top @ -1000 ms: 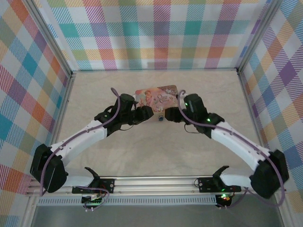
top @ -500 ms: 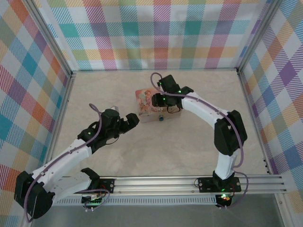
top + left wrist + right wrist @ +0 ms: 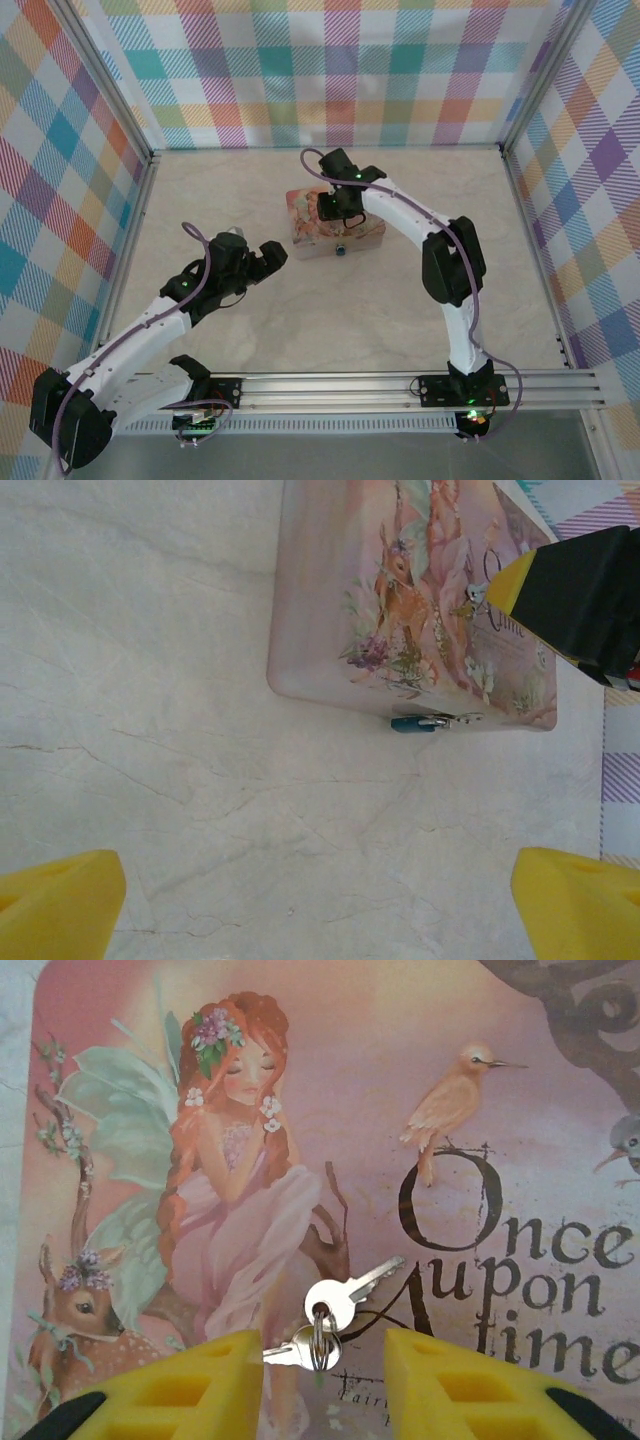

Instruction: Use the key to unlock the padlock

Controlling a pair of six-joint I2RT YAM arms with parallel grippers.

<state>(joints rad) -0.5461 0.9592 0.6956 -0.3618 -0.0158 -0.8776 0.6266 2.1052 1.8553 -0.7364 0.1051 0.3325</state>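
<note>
Right tool closing, straddling key on tin lid; key's long axis slants across gap; right arm nearer.

Pale marbled table, pink fairy-print tin lying flat on it, toward the back

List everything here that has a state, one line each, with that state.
tin: closed, lid down.
padlock: hooked at the tin's front edge, no key in it; whether it is locked cannot be told.
key: lying loose on the tin's lid, not gripped.
right gripper: closing, straddling the key just above the lid.
left gripper: open, holding nothing, over the table beside the tin.
</note>
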